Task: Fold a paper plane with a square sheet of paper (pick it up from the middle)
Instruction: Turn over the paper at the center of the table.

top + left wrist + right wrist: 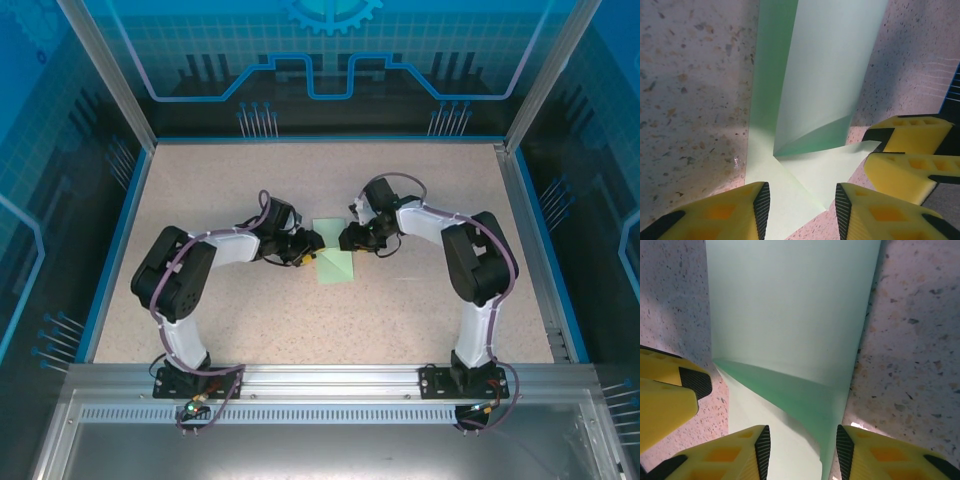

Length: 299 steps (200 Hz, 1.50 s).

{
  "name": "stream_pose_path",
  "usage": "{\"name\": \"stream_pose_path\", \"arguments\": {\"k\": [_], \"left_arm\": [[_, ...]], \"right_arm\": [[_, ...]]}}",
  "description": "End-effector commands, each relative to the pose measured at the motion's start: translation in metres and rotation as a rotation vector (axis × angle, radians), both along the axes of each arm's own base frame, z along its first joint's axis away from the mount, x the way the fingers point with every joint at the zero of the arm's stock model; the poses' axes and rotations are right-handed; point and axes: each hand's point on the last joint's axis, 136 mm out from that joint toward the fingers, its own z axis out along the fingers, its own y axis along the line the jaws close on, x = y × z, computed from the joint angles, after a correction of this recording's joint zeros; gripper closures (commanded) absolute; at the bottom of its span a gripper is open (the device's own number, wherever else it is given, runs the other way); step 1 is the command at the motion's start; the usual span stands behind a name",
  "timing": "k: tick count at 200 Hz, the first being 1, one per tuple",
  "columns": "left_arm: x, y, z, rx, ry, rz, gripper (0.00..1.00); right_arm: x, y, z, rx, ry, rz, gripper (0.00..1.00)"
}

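The pale mint-green square sheet of paper (334, 262) lies mid-table, partly folded, with one flap lifted off the surface; it is a folded sheet rather than a slim dart. My left gripper (311, 251) is at its left edge and my right gripper (346, 240) at its right edge. In the left wrist view the paper (825, 75) rises as a curved flap, and a folded corner lies between the open jaws of the left gripper (801, 200). The right wrist view has the raised flap (790, 305) ahead of the right gripper (802, 445), whose open jaws straddle the paper's edge.
The speckled beige table (250, 190) is ringed by a blue rim and aluminium frame posts (105, 70). The other arm's yellow fingers (912, 160) sit close beside the paper in the left wrist view, and likewise the left arm's fingers (665, 395) in the right wrist view.
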Motion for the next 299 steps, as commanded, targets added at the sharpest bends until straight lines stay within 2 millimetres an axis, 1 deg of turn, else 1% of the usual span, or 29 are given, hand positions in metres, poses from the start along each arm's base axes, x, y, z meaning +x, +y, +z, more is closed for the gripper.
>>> {"name": "stream_pose_path", "arguments": {"k": [1,22,55,71,112,154,194,223,252,280,299], "left_arm": [[-0.005,-0.006,-0.004,-0.036,0.018,-0.021,0.57],[-0.006,-0.007,-0.006,-0.041,0.020,-0.031,0.57],[-0.006,-0.008,-0.008,-0.040,0.012,-0.045,0.55],[-0.007,-0.010,-0.008,-0.045,0.009,-0.057,0.54],[-0.008,-0.017,-0.003,-0.063,-0.017,-0.097,0.50],[-0.005,-0.027,-0.002,-0.072,-0.032,-0.138,0.50],[0.003,-0.035,-0.001,-0.086,-0.027,-0.148,0.51],[0.007,-0.039,0.000,-0.097,-0.021,-0.154,0.55],[0.008,-0.038,-0.006,-0.078,-0.002,-0.147,0.59],[0.009,-0.037,-0.010,-0.072,0.008,-0.143,0.63],[0.009,-0.037,-0.010,-0.068,0.011,-0.143,0.67]], "right_arm": [[-0.003,0.001,-0.007,0.062,0.029,0.031,0.59],[-0.005,0.001,-0.009,0.068,0.036,0.034,0.67],[0.000,-0.009,-0.016,0.062,0.062,-0.028,0.87],[0.001,-0.011,-0.019,0.063,0.081,-0.056,0.90],[0.001,-0.013,-0.019,0.070,0.082,-0.081,0.90],[0.001,-0.011,-0.020,0.079,0.091,-0.082,0.89],[0.000,-0.011,-0.021,0.080,0.098,-0.080,0.89],[-0.001,-0.011,-0.022,0.077,0.102,-0.079,0.89],[-0.001,-0.011,-0.020,0.082,0.100,-0.078,0.88],[0.000,-0.011,-0.016,0.083,0.091,-0.078,0.85],[0.001,-0.011,-0.013,0.084,0.086,-0.081,0.81]]}}
